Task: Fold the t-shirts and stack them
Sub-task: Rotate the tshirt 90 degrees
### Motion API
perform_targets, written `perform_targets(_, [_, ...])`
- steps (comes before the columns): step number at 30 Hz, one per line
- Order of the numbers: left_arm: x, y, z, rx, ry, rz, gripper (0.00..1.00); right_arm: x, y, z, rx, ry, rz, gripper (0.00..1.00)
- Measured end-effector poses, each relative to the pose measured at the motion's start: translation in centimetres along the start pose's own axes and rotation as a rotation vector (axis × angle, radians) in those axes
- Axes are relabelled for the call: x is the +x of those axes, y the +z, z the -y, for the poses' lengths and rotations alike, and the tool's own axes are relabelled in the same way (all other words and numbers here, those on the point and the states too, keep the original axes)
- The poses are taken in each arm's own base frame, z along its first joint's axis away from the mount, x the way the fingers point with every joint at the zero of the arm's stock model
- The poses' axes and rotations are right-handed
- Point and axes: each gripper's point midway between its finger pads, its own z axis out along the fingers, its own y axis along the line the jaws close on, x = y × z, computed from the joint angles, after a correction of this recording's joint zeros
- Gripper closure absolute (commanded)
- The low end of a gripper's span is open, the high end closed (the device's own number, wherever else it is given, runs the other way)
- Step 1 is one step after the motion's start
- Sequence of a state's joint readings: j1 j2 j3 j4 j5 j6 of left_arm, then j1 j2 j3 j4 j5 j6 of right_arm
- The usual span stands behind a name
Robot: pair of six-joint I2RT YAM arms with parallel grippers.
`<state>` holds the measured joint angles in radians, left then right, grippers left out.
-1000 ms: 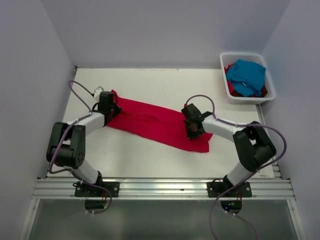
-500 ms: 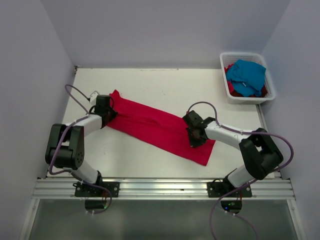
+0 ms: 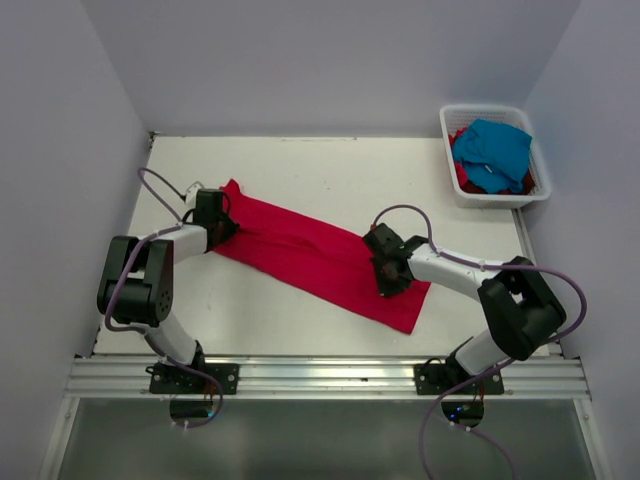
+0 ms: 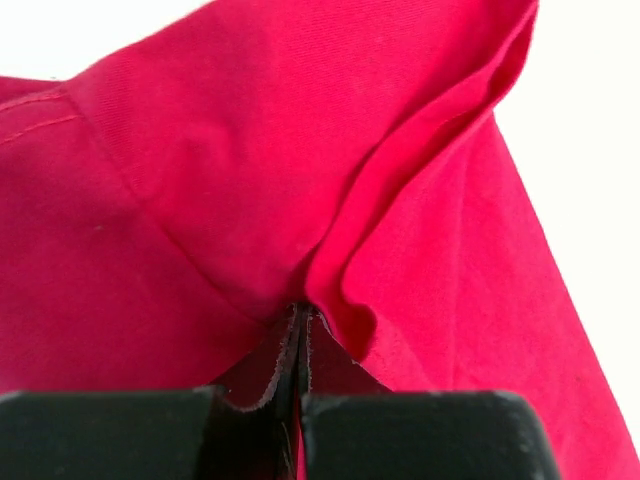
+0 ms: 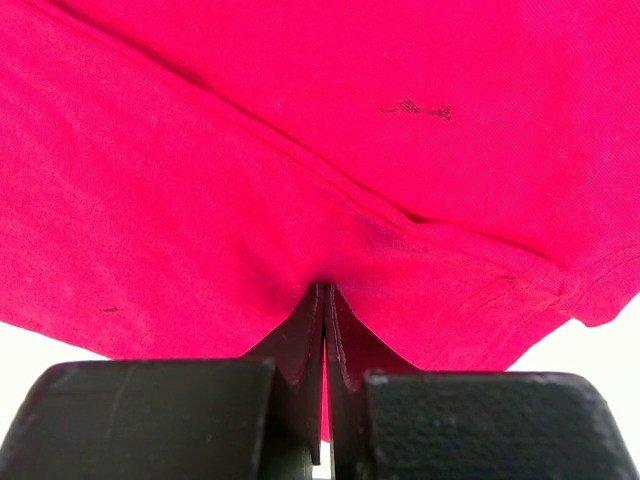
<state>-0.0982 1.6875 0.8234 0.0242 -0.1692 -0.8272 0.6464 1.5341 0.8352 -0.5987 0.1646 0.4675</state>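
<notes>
We see a crimson t-shirt (image 3: 310, 252) lying as a long band across the table (image 3: 330, 170), from the far left towards the near right. The left gripper (image 4: 300, 328) is at the far-left end of the shirt. In the left wrist view its fingers are pressed together with a fold of the red cloth pinched between them. The right gripper (image 5: 325, 300) is at the near-right end, close to the hem, and its fingers are also clenched on a pinch of the same shirt. In the far right corner stands a white basket (image 3: 447, 124). Inside it a turquoise t-shirt (image 3: 492, 150) lies on top of a second red t-shirt (image 3: 463, 179).
</notes>
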Motion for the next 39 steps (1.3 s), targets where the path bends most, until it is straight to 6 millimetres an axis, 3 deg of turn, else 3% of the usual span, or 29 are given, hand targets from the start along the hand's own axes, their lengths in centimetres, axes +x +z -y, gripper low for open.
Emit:
perform_targets(3, [-0.1, 0.0, 0.8, 0.038, -0.004, -0.001, 1.00, 0.1, 0.0, 0.0, 0.001, 0.002, -0.002, 1.00])
perform_targets(10, [-0.8, -0.2, 5.3, 0.255, 0.000, -0.001, 1.00, 0.2, -0.1, -0.2, -0.001, -0.002, -0.002, 1.00])
perform_targets(20, [0.6, 3.8, 8.3, 0.351, 0.043, -0.100, 1.00, 0.3, -0.1, -0.4, -0.002, -0.003, -0.003, 1.00])
perform_targets(29, [1.9, 4.6, 12.5, 0.595, 0.065, -0.174, 1.00, 0.3, 0.0, -0.5, -0.001, -0.001, -0.003, 1.00])
perform_targets(37, [2.0, 1.9, 16.1, 0.829, 0.090, -0.177, 1.00, 0.4, 0.1, -0.5, 0.001, 0.000, -0.005, 1.00])
perform_targets(39, [2.0, 0.7, 16.0, 0.848, 0.094, -0.162, 1.00, 0.4, 0.1, -0.5, 0.002, 0.000, -0.006, 1.00])
